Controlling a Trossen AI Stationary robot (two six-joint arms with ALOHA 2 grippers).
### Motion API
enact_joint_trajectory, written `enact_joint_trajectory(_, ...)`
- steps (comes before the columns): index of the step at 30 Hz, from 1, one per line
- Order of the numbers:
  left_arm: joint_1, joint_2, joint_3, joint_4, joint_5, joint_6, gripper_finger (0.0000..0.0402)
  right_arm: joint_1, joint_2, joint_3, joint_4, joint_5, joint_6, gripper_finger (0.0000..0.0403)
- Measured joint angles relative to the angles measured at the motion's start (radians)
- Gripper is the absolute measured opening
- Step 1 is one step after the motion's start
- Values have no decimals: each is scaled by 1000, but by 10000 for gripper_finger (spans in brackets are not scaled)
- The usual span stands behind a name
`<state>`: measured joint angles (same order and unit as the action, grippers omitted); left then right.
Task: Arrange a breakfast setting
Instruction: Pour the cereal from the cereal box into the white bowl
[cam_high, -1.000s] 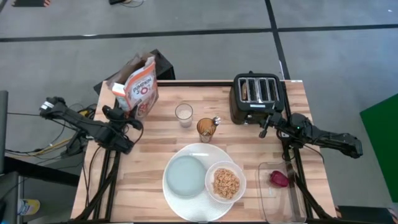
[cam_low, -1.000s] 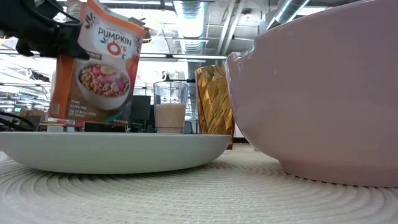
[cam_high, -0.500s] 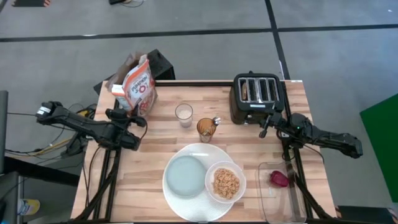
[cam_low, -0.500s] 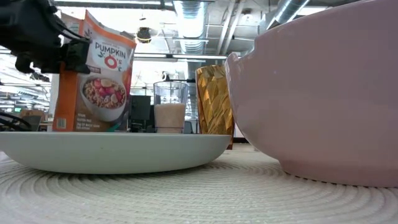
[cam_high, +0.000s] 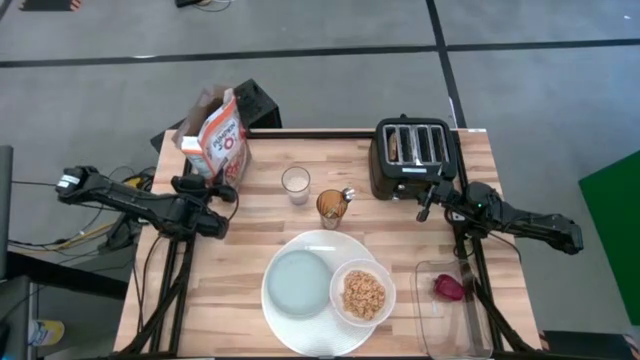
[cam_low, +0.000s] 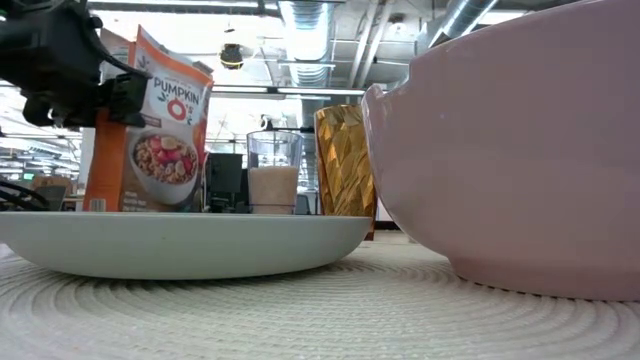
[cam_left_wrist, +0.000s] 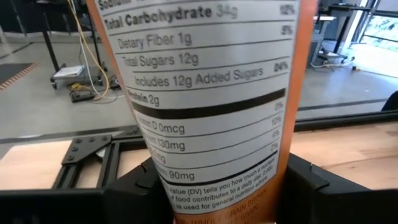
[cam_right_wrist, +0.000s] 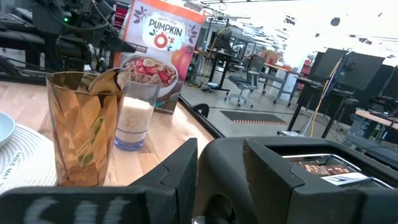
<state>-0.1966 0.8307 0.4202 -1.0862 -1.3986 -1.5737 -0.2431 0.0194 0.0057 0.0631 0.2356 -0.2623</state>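
Note:
The orange cereal bag (cam_high: 222, 140) stands at the table's far left, with my left gripper (cam_high: 222, 190) opening around it; it also shows in the low view (cam_low: 160, 130). The round white placemat (cam_high: 320, 242) carries the grey-blue plate (cam_high: 298, 282) and the white bowl (cam_high: 343, 272) of tan cereal (cam_high: 364, 295). Toast (cam_right_wrist: 317, 165) sits in the black toaster (cam_high: 415, 155). The spoon (cam_high: 347, 194) stands in the amber glass (cam_high: 331, 207). The dark red fruit (cam_high: 450, 287) lies in a clear tub. My right gripper (cam_high: 426, 205) is part open, beside the toaster's near side. My left gripper has the bag between its two fingers (cam_left_wrist: 134, 186), across the panel with the nutrition table (cam_left_wrist: 217, 162). The fingers come level from the table's near left side, about halfway up the bag (cam_low: 125, 95). The bag stands upright.
A glass of milk (cam_high: 295, 183) stands between the bag and the amber glass. The clear tub (cam_high: 450, 325) sits at the near right corner. A woven placemat (cam_low: 300, 320) lies under the plate and bowl. Bare wood shows at the near left.
My left gripper has gone down and a little toward the table's left edge with the cereal bag. The bag has tipped from a slant to upright and turned so its front faces more sideways.

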Motion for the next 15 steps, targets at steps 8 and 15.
enact_joint_trajectory(8, 1, 0, 0, 44, 25, 57, 217, 0, 0, 0, 0, 0, 0, 150)
enact_joint_trajectory(15, 1, 0, 0, 56, 32, 74, 244, 0, 0, 0, 0, 0, 0, 150)
